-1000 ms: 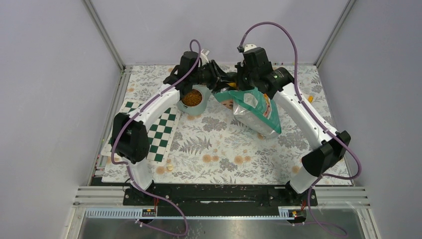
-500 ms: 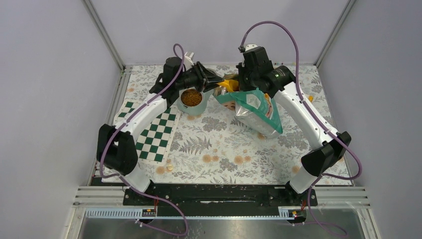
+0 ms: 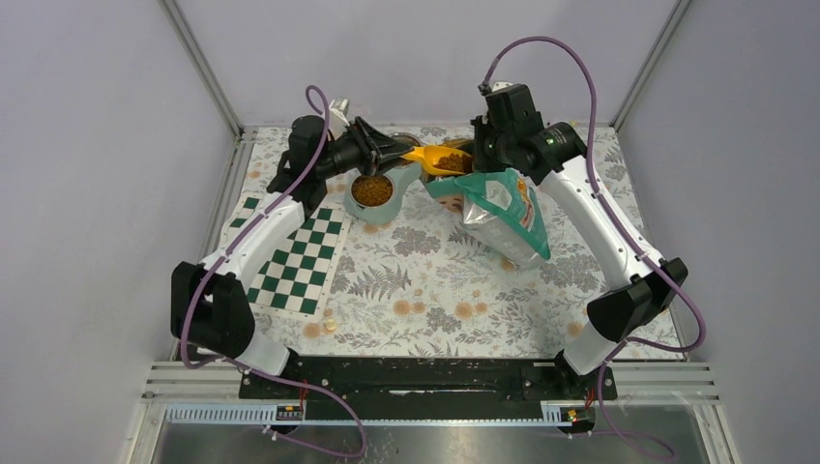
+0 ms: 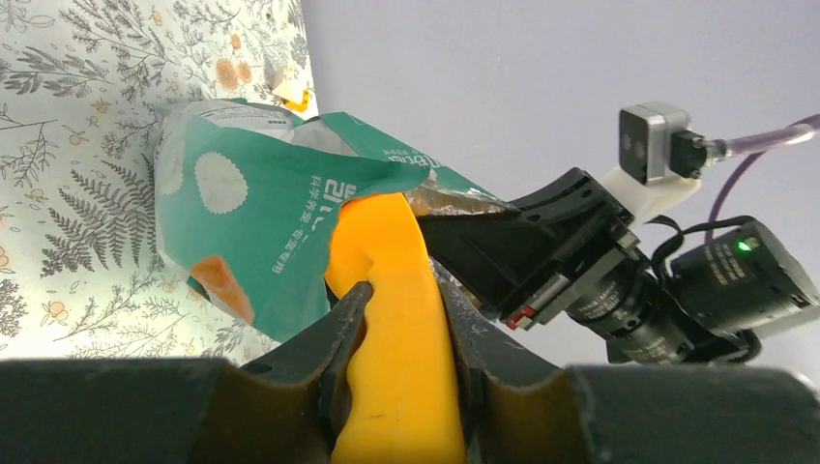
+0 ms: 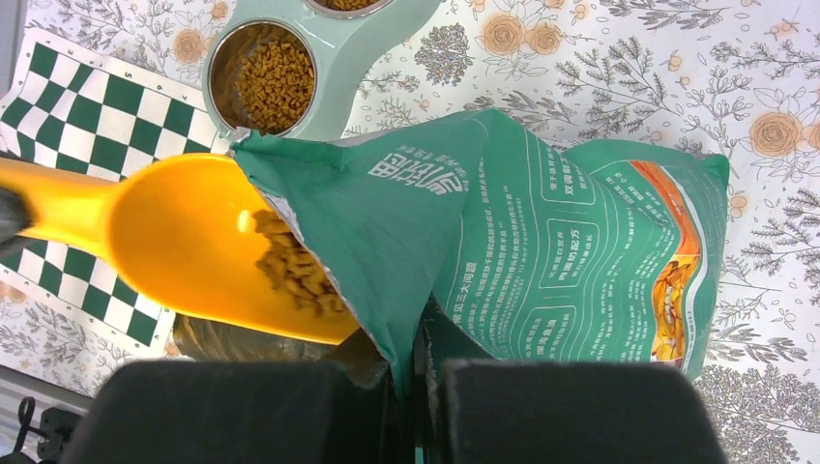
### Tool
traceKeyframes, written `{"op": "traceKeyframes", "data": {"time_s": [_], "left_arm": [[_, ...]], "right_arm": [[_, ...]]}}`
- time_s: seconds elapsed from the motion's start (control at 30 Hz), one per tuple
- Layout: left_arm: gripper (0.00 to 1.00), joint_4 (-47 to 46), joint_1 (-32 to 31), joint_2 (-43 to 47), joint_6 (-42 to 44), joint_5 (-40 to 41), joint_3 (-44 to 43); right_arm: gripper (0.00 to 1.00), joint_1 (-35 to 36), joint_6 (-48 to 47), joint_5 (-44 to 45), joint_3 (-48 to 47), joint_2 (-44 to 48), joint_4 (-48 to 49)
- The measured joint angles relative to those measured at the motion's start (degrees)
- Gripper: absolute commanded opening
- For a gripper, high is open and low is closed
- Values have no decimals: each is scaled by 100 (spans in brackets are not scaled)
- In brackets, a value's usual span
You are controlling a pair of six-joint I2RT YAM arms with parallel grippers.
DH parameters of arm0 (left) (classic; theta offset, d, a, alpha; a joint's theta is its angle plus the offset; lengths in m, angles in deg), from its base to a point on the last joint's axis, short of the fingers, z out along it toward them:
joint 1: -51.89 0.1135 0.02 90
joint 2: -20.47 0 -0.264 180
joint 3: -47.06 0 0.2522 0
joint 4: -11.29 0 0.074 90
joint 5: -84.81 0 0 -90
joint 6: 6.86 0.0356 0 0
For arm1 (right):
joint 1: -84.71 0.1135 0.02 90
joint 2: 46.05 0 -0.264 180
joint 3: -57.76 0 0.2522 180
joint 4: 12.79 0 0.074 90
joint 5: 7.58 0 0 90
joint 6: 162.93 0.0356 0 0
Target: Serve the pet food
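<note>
My right gripper (image 3: 491, 166) is shut on the top edge of the teal-and-white pouch (image 3: 503, 217), holding its mouth open; the pouch also shows in the right wrist view (image 5: 541, 242). My left gripper (image 4: 401, 290) is shut on the handle of the orange scoop (image 4: 396, 319). The scoop bowl (image 5: 193, 246) sits at the pouch mouth with brown kibble (image 5: 295, 271) in it. The mint double bowl (image 3: 382, 198) holds kibble (image 5: 274, 82) in its near cup, just left of the pouch.
A green-and-white checkered mat (image 3: 300, 251) lies at the left on the floral tablecloth (image 3: 425, 280). A small orange bit (image 3: 602, 191) lies at the right. Cage posts and grey walls close in the back and sides.
My left arm has drawn back to the left, pulling the scoop out of the pouch mouth with kibble in it. The right gripper has shifted slightly right and up with the pouch.
</note>
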Motion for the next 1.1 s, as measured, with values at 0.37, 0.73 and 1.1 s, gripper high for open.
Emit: {"op": "traceKeyframes", "data": {"time_s": [0.37,0.73,1.1], "left_arm": [[0,-243,208,509,-66,-17,92],[0,245,181,546,1062,-11,-175],[0,1449,63,579,2503,382,-776]], "right_arm": [[0,-247,105,-166,0,166,-133],[0,-275,140,-313,0,166,-173],[0,-286,173,-337,0,166,-168]]}}
